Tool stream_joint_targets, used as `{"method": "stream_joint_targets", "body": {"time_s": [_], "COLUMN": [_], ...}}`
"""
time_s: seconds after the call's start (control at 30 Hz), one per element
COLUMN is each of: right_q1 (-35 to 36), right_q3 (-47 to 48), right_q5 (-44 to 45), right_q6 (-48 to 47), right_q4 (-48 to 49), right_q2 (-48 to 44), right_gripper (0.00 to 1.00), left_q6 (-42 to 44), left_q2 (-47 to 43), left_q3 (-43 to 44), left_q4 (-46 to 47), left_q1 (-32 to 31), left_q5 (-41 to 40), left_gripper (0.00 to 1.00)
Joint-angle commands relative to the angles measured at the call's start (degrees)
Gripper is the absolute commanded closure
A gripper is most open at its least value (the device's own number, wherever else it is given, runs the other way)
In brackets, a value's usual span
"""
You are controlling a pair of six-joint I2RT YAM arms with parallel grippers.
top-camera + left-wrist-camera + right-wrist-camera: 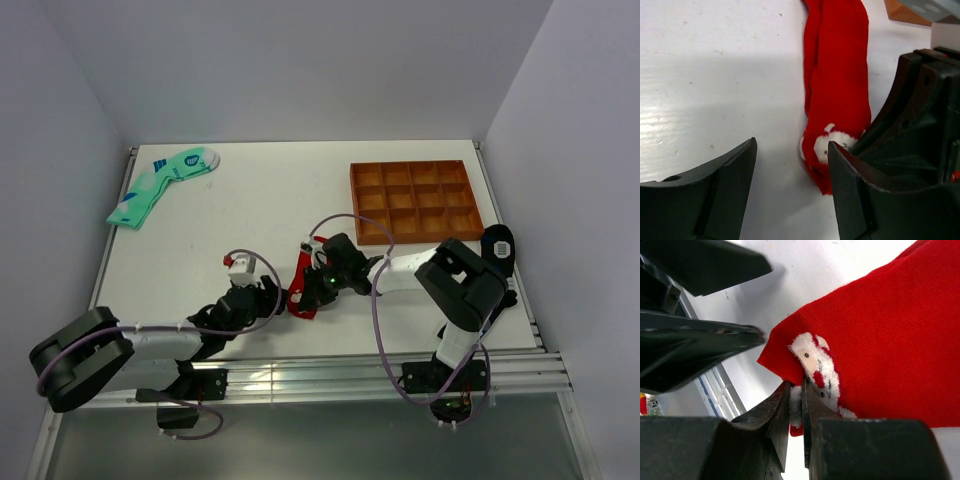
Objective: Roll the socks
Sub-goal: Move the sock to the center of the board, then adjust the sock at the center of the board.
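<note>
White matte table (pixel 300 200), pale bare walls. Left gripper (pixel 792 145) sits low, jaws spread and empty. Soft knit red socks (pixel 837 75) lie long and flat, near end at one finger's inner edge. Right gripper (pixel 796 385), wrist angled down, pinches that end at the white figure. Beyond: gridded brown tray (pixel 412 200), mint-green sock (pixel 160 180).

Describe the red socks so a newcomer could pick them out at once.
On the white table, look left of and nearer than the brown tray, by the middle of the front edge. The red socks lie there, one end pinched by the right end effector. Only they are bright red with a small white figure; the mint-green sock lies far left, the black sock far right.
</note>
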Motion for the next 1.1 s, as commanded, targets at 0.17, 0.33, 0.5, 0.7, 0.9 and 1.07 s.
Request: {"method": "stream_joint_targets", "body": {"time_s": [0.17, 0.33, 0.5, 0.7, 0.9, 1.07], "right_q1": [1.11, 1.11, 1.19, 1.11, 1.11, 1.11], "right_q3": [-2.95, -3.92, -4.53, -5.5, -5.85, -6.2], "right_q5": [0.62, 0.97, 1.32, 1.15, 1.76, 1.76], "right_q6": [-2.31, -2.58, -2.4, -2.4, -2.66, -2.75], "right_q4": [0.5, 0.23, 0.23, 0.5, -0.29, -0.73], "right_q2": [-3.19, -4.51, -5.57, -6.71, -8.2, -9.08], "right_gripper": [0.82, 0.83, 0.84, 0.84, 0.85, 0.85], "left_q6": [-2.05, -1.79, 3.03, 5.33, 7.17, 9.37], "left_q2": [9.78, 15.32, 21.03, 27.08, 31.76, 33.69], "left_q3": [9.55, 13.59, 19.83, 27.48, 32.76, 35.48], "left_q4": [-0.19, 1.56, 0.86, -1.23, -4.85, -8.27], "left_q1": [0.7, 8.6, 13.62, 15.2, 16.61, 16.7], "left_q5": [0.13, 8.39, 17.79, 24.48, 27.31, 28.27], "left_gripper": [0.31, 0.34, 0.36, 0.35, 0.37, 0.37]}}
